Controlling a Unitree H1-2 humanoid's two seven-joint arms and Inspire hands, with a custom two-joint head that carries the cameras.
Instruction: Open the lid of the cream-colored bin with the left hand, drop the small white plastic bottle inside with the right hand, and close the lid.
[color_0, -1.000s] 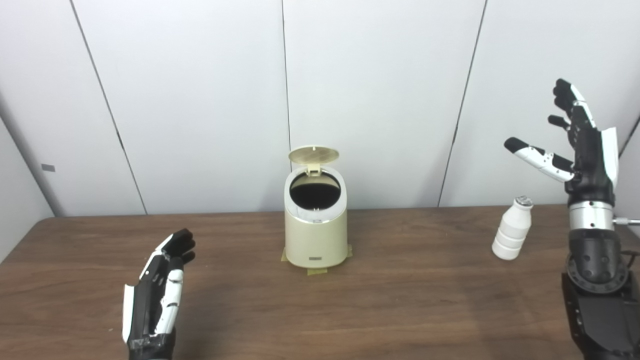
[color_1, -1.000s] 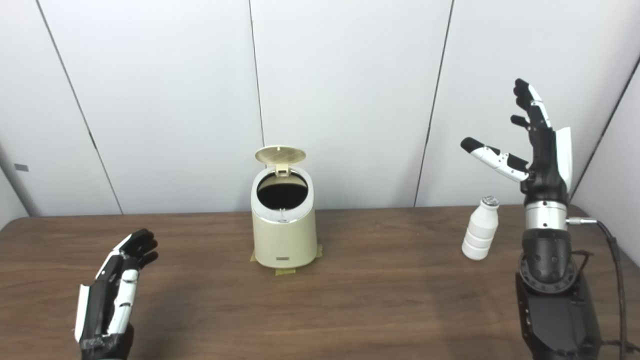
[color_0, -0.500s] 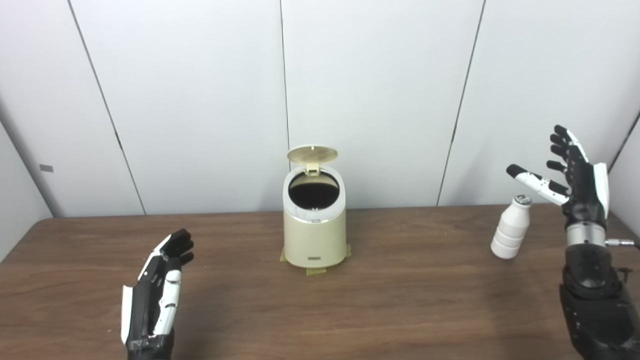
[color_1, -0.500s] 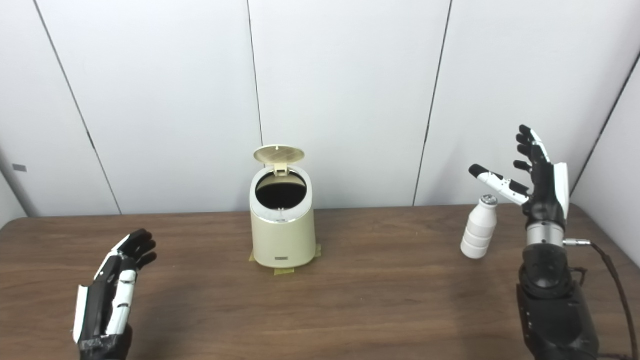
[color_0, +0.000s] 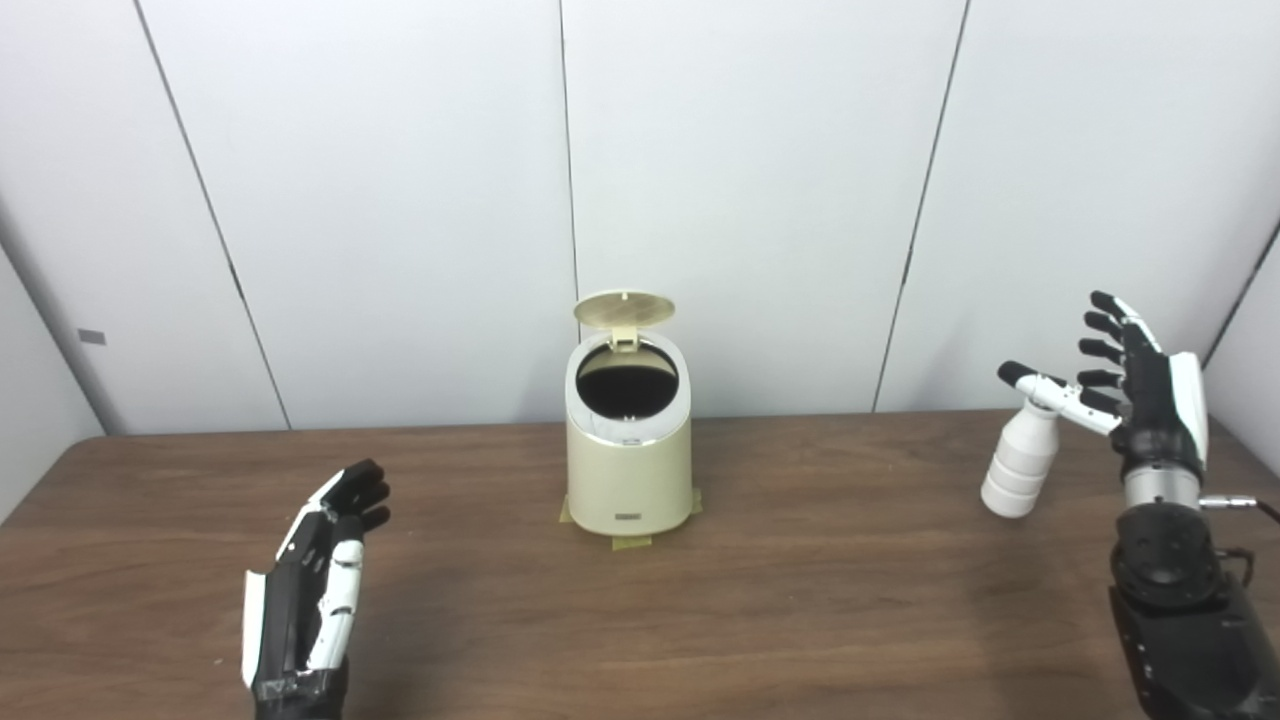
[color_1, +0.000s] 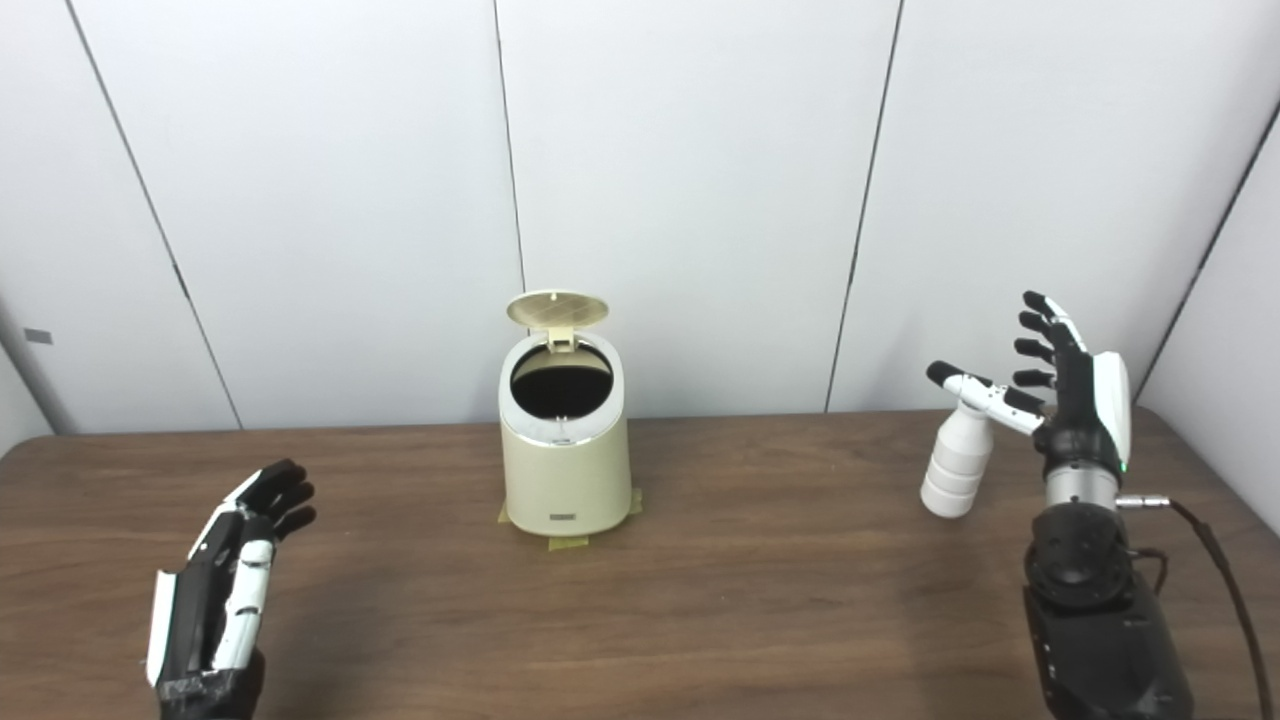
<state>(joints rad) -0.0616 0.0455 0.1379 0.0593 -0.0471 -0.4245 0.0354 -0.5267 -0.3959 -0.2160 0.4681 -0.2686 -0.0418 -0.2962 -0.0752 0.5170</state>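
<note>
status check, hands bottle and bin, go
Left hand open, low over the table, idle. Right hand open beside the bottle, no grip yet. Bin lid up, mouth clear. Nothing between bottle and bin.

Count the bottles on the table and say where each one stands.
1. The small white plastic bottle stands upright on the table's right side, beside the open right hand. The bin's dark interior could hide others.

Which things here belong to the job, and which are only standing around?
Job: cream-colored bin with its lid up; white plastic bottle; right hand, open beside the bottle; left hand, open.
Around: table; tape under the bin; wall panels.
</note>
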